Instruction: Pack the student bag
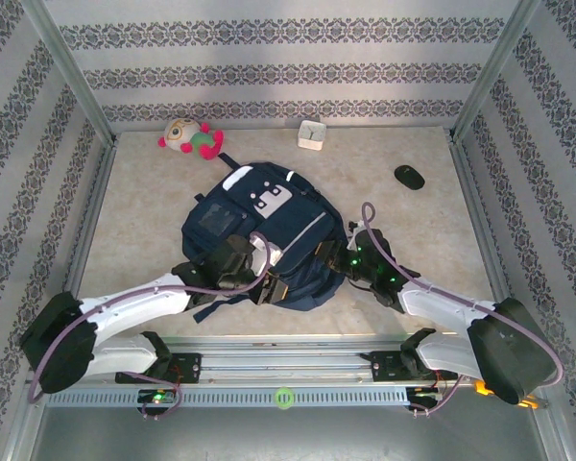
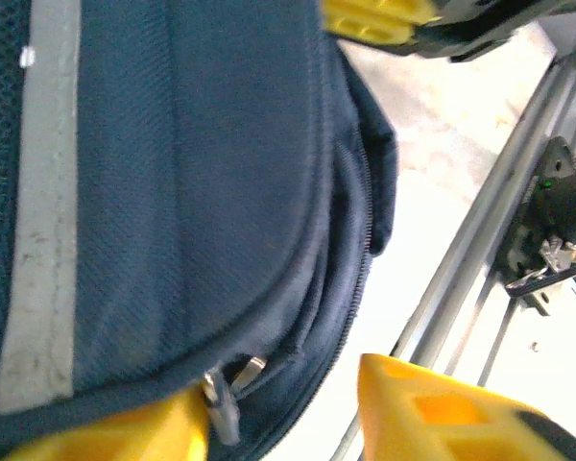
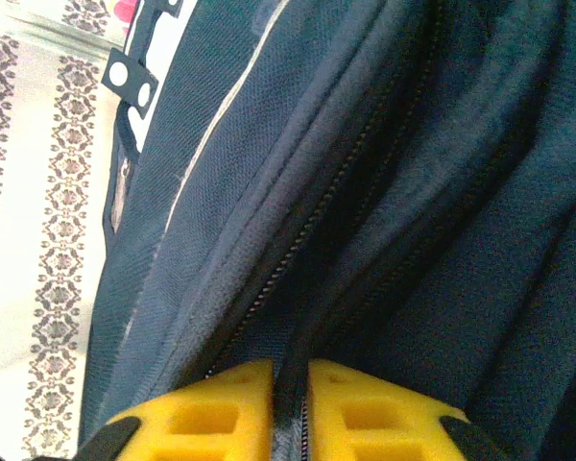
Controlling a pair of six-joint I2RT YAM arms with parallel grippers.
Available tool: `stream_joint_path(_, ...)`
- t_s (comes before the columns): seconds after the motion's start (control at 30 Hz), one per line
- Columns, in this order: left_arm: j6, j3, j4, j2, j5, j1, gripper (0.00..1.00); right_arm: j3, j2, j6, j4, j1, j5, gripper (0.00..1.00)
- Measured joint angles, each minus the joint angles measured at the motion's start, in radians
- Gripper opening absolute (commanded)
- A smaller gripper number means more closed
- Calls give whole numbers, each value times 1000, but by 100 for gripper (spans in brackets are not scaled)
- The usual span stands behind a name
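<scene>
Student bag (image 1: 269,216): lying flat in the middle of the worktop (image 1: 144,211), between the two hands.
Left hand (image 2: 278,413): sitting at the bag's near-left edge, yellow fingers (image 2: 442,413) standing apart — a metal zipper pull (image 2: 226,389) hanging just beside one of them.
Right hand (image 3: 290,389): pressing into the bag's near-right side, fingers nearly together — pinching a fold of navy fabric along the zipper seam (image 3: 307,240).
Far worktop: a plush toy (image 1: 187,137) lying right by the bag's far strap and a white box (image 1: 312,134) a little apart from the bag.

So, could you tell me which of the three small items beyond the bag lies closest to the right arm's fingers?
The black oval object, alone on the right; the white box and the plush toy sit farther back and left.
</scene>
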Motion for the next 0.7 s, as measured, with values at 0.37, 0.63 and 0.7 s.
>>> stream_joint_path(0.37,617,185,-327,-224,-58,14,68,205,58,-240,-199,-243,-235,47)
stream_joint_path(0.63,1020,199,-333,34,-218,19,73,207,-92,-380,-387,-223,-230,52)
stream_joint_path(0.7,1064,198,-282,85,-228,25,73,188,-150,-407,-404,-196,-209,52)
